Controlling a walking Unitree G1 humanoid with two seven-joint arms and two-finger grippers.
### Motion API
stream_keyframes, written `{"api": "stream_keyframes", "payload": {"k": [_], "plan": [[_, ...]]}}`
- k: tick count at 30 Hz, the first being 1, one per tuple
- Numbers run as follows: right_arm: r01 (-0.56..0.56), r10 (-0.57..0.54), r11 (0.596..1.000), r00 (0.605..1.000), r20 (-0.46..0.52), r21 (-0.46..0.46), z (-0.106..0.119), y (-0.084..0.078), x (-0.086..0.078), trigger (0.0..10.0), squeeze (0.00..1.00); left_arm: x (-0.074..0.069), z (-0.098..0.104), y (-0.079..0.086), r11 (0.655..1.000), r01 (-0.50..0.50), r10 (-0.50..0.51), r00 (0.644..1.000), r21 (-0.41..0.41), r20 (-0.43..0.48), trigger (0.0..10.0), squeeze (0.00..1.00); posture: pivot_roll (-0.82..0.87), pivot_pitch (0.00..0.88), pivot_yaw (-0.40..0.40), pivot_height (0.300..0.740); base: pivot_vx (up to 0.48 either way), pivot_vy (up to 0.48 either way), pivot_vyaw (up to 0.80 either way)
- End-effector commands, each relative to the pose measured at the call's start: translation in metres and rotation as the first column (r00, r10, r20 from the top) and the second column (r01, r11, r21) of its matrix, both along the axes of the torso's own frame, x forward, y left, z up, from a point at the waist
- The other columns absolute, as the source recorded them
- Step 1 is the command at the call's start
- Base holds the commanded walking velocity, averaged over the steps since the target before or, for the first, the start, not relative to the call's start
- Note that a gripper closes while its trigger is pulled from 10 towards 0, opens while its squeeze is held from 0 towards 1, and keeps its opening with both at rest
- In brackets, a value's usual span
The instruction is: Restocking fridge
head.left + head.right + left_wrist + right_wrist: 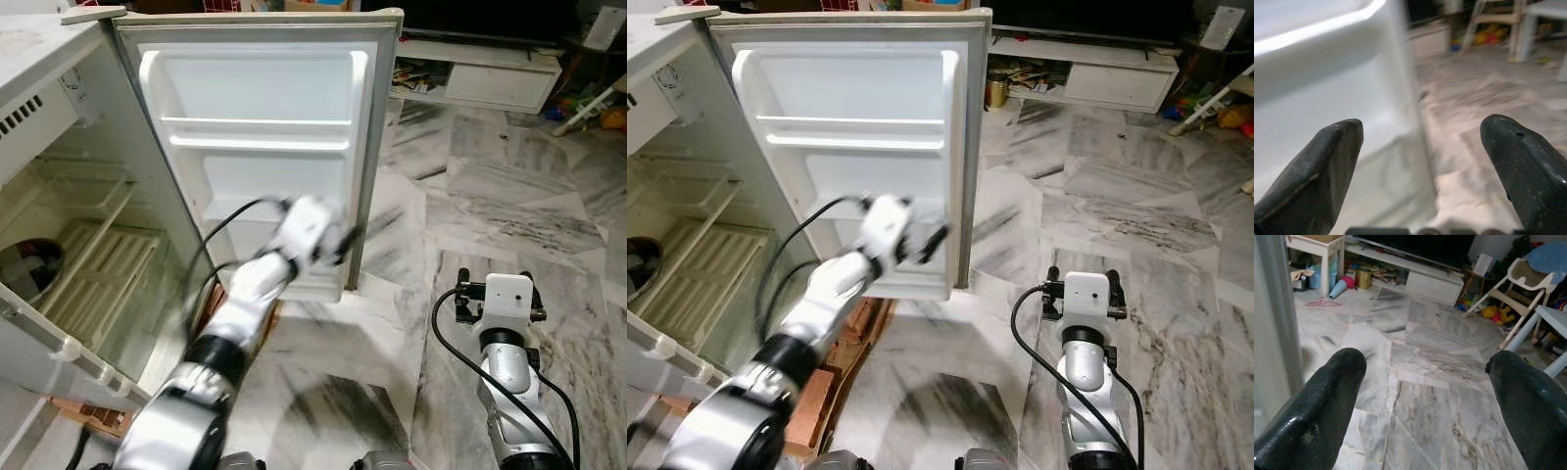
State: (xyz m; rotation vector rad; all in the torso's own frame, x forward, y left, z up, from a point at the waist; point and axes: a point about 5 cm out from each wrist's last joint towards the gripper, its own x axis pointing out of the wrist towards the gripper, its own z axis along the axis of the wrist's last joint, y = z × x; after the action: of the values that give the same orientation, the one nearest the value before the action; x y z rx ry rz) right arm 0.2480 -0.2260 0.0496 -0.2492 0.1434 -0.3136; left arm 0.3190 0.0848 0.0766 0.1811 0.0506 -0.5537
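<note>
White fridge door (265, 147) stands wide open, its plastic shelves bare. It could swing or get bumped, I think, because the left gripper (343, 240) is right by the door's lower outer edge and looks blurry. Its two black fingers (1317, 171) are spread wide and hold nothing. The right gripper (1425, 401), well away from the door over the grey marble floor (490, 196), is wide open and empty too.

— The fridge door (260, 147)?
— Smooth white plastic liner, faintly glossy, with a metal-looking edge.
— The floor (490, 206)?
— Polished grey-veined marble with a sheen.
— The pincer fingers (1317, 416)?
— Glossy black, rubbery-looking; the arms look like silver metal.
</note>
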Motion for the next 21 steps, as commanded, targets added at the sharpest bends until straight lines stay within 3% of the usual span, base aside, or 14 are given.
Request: {"api": "stream_keyframes", "payload": {"k": [1,7,11,14,21], "plan": [[-0.009,0.009,1.000,1.000,0.009,0.009,0.000,0.003,0.003,10.0,0.00,-0.008,-0.001,0.019,0.998,-0.064,0.064,0.998,-0.016,0.027,10.0,0.00,-0.05,0.000,0.029,0.740,0.000,0.000,0.00],[-0.020,0.020,1.000,1.000,0.011,0.017,0.002,0.005,0.008,10.0,0.00,-0.035,-0.019,0.053,0.974,-0.225,0.225,0.974,-0.001,-0.004,10.0,0.00,-0.02,0.000,0.020,0.740,0.000,0.000,-0.21],[-0.049,0.048,0.999,0.998,0.029,0.018,0.008,0.009,0.012,10.0,0.00,-0.046,-0.009,0.068,0.953,-0.303,0.303,0.953,-0.016,0.019,10.0,0.00,0.01,0.000,0.010,0.740,0.000,0.000,-0.80],[-0.065,0.064,0.998,0.997,0.034,0.028,0.010,0.011,0.013,10.0,0.00,-0.052,-0.004,0.072,0.948,-0.316,0.317,0.948,-0.025,0.026,10.0,0.00,0.01,0.000,0.003,0.740,0.000,0.000,-0.62],[-0.074,0.073,0.997,0.997,0.018,0.036,0.008,0.009,0.012,10.0,0.00,-0.058,-0.010,0.069,0.946,-0.322,0.321,0.947,-0.028,-0.020,10.0,0.00,-0.02,0.000,0.000,0.740,0.000,0.000,0.00]]}}
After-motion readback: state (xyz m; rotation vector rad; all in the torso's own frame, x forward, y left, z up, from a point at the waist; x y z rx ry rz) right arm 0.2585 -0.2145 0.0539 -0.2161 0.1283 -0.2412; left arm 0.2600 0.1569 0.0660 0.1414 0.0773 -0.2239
